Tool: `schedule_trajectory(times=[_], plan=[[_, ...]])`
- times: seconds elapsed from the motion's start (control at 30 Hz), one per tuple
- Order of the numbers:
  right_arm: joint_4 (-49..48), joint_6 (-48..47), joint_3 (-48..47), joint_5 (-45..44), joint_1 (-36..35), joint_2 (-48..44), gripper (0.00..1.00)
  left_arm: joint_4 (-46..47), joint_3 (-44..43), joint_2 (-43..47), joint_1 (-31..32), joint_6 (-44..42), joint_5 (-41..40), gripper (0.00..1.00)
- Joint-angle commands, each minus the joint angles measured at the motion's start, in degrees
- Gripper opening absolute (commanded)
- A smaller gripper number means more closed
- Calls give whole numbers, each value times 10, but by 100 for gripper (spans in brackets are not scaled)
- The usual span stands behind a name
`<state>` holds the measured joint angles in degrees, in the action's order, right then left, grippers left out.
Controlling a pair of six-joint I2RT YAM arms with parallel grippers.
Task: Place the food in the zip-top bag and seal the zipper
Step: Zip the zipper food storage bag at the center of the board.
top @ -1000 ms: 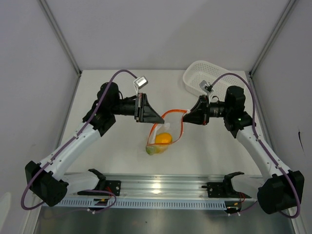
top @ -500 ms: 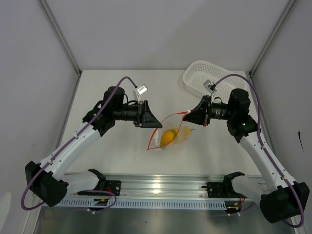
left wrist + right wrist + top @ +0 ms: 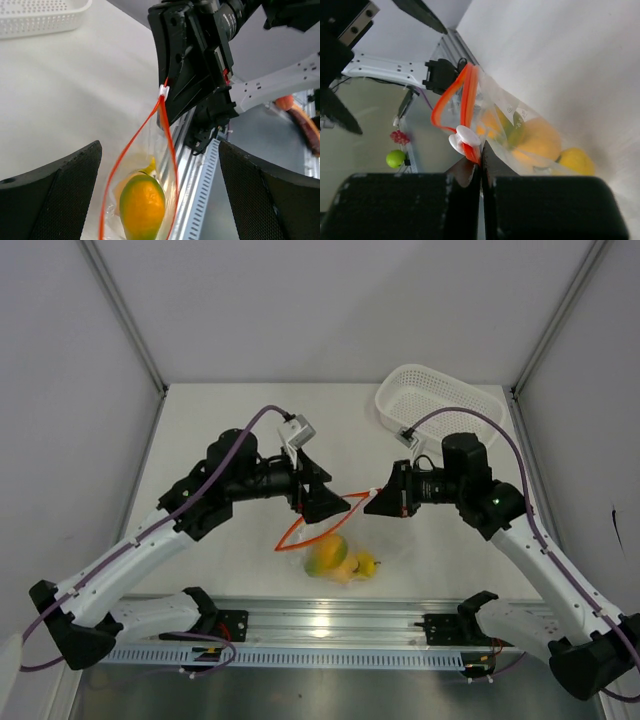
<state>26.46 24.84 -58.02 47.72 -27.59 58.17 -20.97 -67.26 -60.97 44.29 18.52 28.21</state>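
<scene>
The zip-top bag (image 3: 325, 540) hangs from my right gripper (image 3: 374, 502), which is shut on the end of the zipper (image 3: 310, 530) beside its white slider (image 3: 465, 139). The zipper forms an open red-orange loop (image 3: 135, 150). The food sits in the bag's lower part, above the table: a green-patched orange mango (image 3: 326, 556) (image 3: 142, 205), more orange fruit (image 3: 535, 140) and a yellow lemon-like piece (image 3: 367, 563) (image 3: 575, 160). My left gripper (image 3: 333, 505) (image 3: 159, 145) stands wide open just left of the bag's mouth. Its fingers (image 3: 55, 195) straddle the bag without touching it.
A white perforated basket (image 3: 437, 405) (image 3: 40, 15) stands at the table's back right corner. The metal rail (image 3: 330, 625) runs along the front edge, close below the bag.
My left gripper has opened and let go of the bag's mouth. My right gripper came nearer the front, and the bag dropped lower and towards the rail.
</scene>
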Motion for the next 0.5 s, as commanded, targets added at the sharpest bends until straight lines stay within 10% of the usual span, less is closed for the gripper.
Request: schedule_trajectory(times=[0.0, 0.47], plan=[[131, -13, -77, -109, -43, 1, 0, 33, -13, -8, 47, -99, -61, 99], [188, -65, -86, -117, -91, -24, 0, 52, -14, -30, 93, -233, -112, 99]])
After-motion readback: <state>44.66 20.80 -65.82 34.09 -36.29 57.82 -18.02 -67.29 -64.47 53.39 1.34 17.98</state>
